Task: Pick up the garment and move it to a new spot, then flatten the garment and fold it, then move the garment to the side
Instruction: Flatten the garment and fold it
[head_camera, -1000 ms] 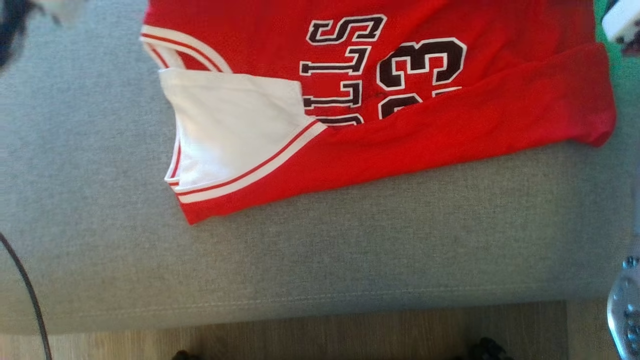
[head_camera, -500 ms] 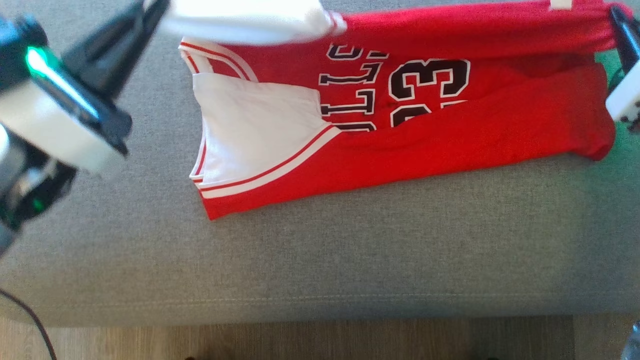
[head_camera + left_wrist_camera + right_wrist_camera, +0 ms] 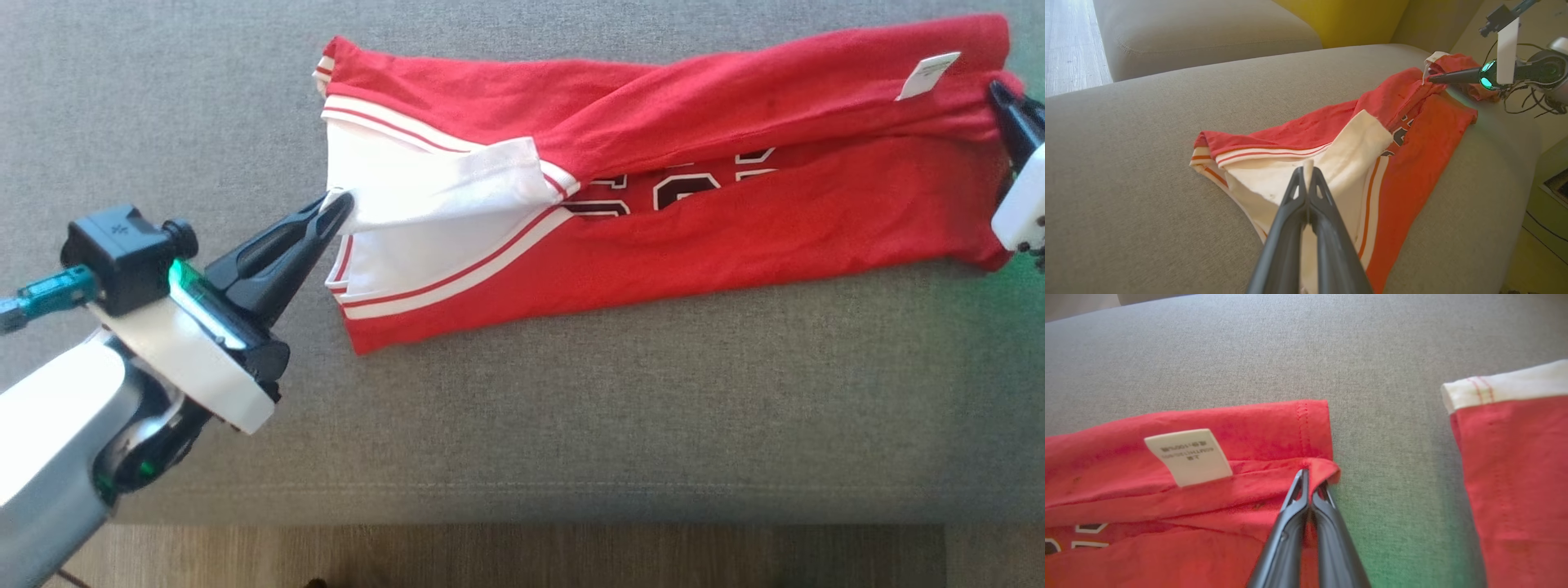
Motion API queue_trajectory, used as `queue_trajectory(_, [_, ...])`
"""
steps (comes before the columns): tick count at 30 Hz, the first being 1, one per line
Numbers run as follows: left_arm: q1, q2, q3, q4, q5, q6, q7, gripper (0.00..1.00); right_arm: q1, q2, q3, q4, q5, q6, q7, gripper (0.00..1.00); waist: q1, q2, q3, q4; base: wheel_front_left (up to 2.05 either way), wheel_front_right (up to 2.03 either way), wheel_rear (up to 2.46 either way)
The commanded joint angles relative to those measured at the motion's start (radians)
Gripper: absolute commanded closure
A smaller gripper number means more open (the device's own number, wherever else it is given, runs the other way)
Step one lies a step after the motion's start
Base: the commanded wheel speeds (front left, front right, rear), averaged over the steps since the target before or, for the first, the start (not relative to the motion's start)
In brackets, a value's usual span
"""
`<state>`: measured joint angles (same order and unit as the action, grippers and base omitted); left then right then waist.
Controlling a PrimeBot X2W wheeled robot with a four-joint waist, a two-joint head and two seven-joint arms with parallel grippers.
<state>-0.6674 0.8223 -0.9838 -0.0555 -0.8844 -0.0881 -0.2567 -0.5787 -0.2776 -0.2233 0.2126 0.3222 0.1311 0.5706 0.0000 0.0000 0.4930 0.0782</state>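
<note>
A red jersey (image 3: 694,220) with white trim and dark lettering lies lengthwise on the grey sofa cushion (image 3: 571,425), its far half folded over toward me. My left gripper (image 3: 339,202) is shut on the white shoulder flap (image 3: 441,184); in the left wrist view white cloth sticks up between its fingertips (image 3: 1308,173). At the right end my right gripper (image 3: 998,91) is shut on the red hem (image 3: 1314,465), next to a white label (image 3: 1188,456). The left wrist view also shows the right gripper (image 3: 1431,77) at the jersey's far end.
The cushion's front edge (image 3: 522,510) runs above a wooden floor (image 3: 571,559). A second grey cushion (image 3: 1208,32) and a yellow back (image 3: 1339,16) stand behind. A separate red piece with a white band (image 3: 1515,457) lies beside the right gripper; whose it is I cannot tell.
Both grippers have drawn the jersey's far edge toward me, folding it over most of the lettering. The left arm has come fully into view. The head camera has also shifted.
</note>
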Motion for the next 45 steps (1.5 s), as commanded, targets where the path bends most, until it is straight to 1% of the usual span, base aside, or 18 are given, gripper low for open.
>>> queue_trajectory(1, [-0.011,0.040,0.059,-0.010,0.002,0.002,-0.005,1.00,0.030,-0.021,0.011,-0.042,-0.007,0.000,0.012,1.00,0.0000,0.0000,-0.002,0.002,0.00,0.00,0.00])
queue_trajectory(8, [0.026,0.009,0.070,0.035,0.027,-0.001,-0.005,1.00,0.067,-0.035,-0.009,-0.073,0.002,0.000,0.053,1.00,0.0000,0.0000,-0.016,0.005,0.00,0.00,0.00])
queue_trajectory(11, [0.039,-0.005,0.098,0.038,0.039,0.005,-0.005,1.00,0.072,-0.030,-0.031,-0.100,0.016,0.000,0.054,1.00,0.0000,0.0000,-0.021,0.005,0.00,0.00,0.00])
queue_trajectory(15, [0.064,-0.009,0.111,0.047,0.040,0.000,-0.005,1.00,0.099,-0.023,-0.027,-0.117,0.020,0.000,0.080,1.00,0.0000,0.0000,-0.026,-0.003,0.00,0.00,0.00])
queue_trajectory(16, [0.068,-0.011,0.112,0.051,0.045,-0.001,-0.005,0.90,0.105,-0.018,-0.026,-0.115,0.021,0.000,0.087,0.80,0.0000,0.0000,-0.027,-0.005,0.00,0.00,0.00])
queue_trajectory(17, [0.072,-0.014,0.113,0.056,0.049,0.000,-0.005,0.69,0.111,-0.013,-0.024,-0.112,0.022,0.000,0.095,0.24,0.0000,0.0000,-0.027,-0.007,0.00,0.00,0.00])
queue_trajectory(18, [0.076,-0.023,0.118,0.060,0.050,0.005,-0.005,0.43,0.117,-0.009,-0.020,-0.111,0.024,0.000,0.102,0.00,0.0000,0.0000,-0.028,-0.008,0.00,0.00,0.00])
queue_trajectory(19, [0.081,-0.034,0.125,0.062,0.050,0.011,-0.005,0.18,0.120,-0.006,-0.018,-0.113,0.025,0.000,0.104,0.00,0.0000,0.0000,-0.028,-0.010,0.00,0.00,0.00])
queue_trajectory(20, [0.087,-0.045,0.131,0.063,0.051,0.016,-0.005,0.00,0.120,-0.001,-0.022,-0.116,0.028,0.000,0.096,0.00,0.0000,0.0000,-0.029,-0.011,0.00,0.00,0.00])
queue_trajectory(25, [0.134,-0.108,0.183,0.057,0.066,0.056,-0.005,0.00,0.128,0.020,-0.046,-0.143,0.031,0.000,0.019,0.00,0.0000,0.0000,-0.053,-0.016,0.00,0.00,0.00])
queue_trajectory(28, [0.178,-0.139,0.226,0.049,0.100,0.108,-0.005,0.00,0.147,0.044,-0.049,-0.181,0.029,0.000,-0.056,0.00,0.0000,0.0000,-0.079,-0.021,0.00,0.00,0.00])
queue_trajectory(31, [0.236,-0.180,0.283,0.026,0.141,0.176,-0.005,0.00,0.180,0.075,-0.032,-0.210,0.009,0.000,-0.138,0.00,0.0000,0.0000,-0.110,-0.031,0.00,0.00,0.00])
queue_trajectory(35, [0.327,-0.246,0.353,-0.014,0.210,0.264,-0.005,0.00,0.237,0.155,-0.020,-0.222,-0.011,0.000,-0.234,0.00,0.0000,0.0000,-0.157,-0.039,0.00,0.00,0.00])
queue_trajectory(37, [0.376,-0.286,0.386,-0.038,0.240,0.297,-0.005,0.00,0.269,0.182,-0.010,-0.225,-0.013,0.000,-0.266,0.00,0.0000,0.0000,-0.178,-0.042,0.00,0.00,0.00])
queue_trajectory(38, [0.376,-0.286,0.386,-0.038,0.240,0.297,-0.005,0.00,0.269,0.182,-0.010,-0.225,-0.013,0.000,-0.266,0.00,0.0000,0.0000,-0.178,-0.042,0.00,0.00,0.00])
queue_trajectory(39, [0.400,-0.305,0.399,-0.050,0.255,0.306,-0.005,0.00,0.284,0.191,-0.005,-0.227,-0.018,0.000,-0.288,0.00,0.0000,0.0000,-0.189,-0.043,0.00,0.00,0.00])
queue_trajectory(42, [0.469,-0.375,0.449,-0.089,0.302,0.308,-0.005,0.00,0.330,0.208,0.021,-0.226,-0.046,0.000,-0.369,0.00,0.0000,0.0000,-0.227,-0.045,0.00,0.00,0.00])
queue_trajectory(45, [0.544,-0.436,0.497,-0.098,0.361,0.316,-0.005,0.00,0.371,0.220,0.049,-0.194,-0.059,0.000,-0.464,0.00,0.0000,0.0000,-0.268,-0.053,0.00,0.00,0.00])
